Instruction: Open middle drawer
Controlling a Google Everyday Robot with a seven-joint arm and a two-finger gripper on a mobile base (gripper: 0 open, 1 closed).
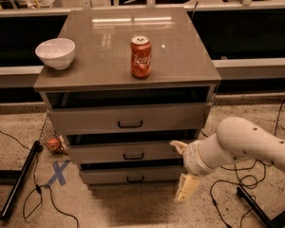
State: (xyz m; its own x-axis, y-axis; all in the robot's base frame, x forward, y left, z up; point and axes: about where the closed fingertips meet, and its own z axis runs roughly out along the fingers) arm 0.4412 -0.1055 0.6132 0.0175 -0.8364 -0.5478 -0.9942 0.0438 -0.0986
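The middle drawer [109,153] is found as the second of three in the front of the grey-brown table [180,56], between the taller top drawer [85,120] and the lower bottom drawer [104,175]. Its flat front panel is seen facing the camera, with a small dark bar handle [133,156] at its centre. A narrow dark gap is noted along the upper edge of the panel; none of the interior is visible. The handle is not touched by anything.

The pincer [177,171] is located at the right end of the middle drawer's front, well to the right of the handle. Its two pale fingers are spread wide apart and nothing is held between them. The upper finger [178,147] is seen against the right end of the drawer front, while the lower finger [186,189] hangs down past the bottom drawer's right corner. The white arm [249,146] is observed entering from the right edge.

On the table top, a red drink can [140,57] is stood upright near the middle, and a white bowl [55,52] is set near the left edge, well apart from the can.

On the speckled floor to the left, a blue tape cross [58,172], a black pole [19,182] and a small reddish round object [53,145] are recorded. Dark cables [237,180] are seen on the floor at the right.
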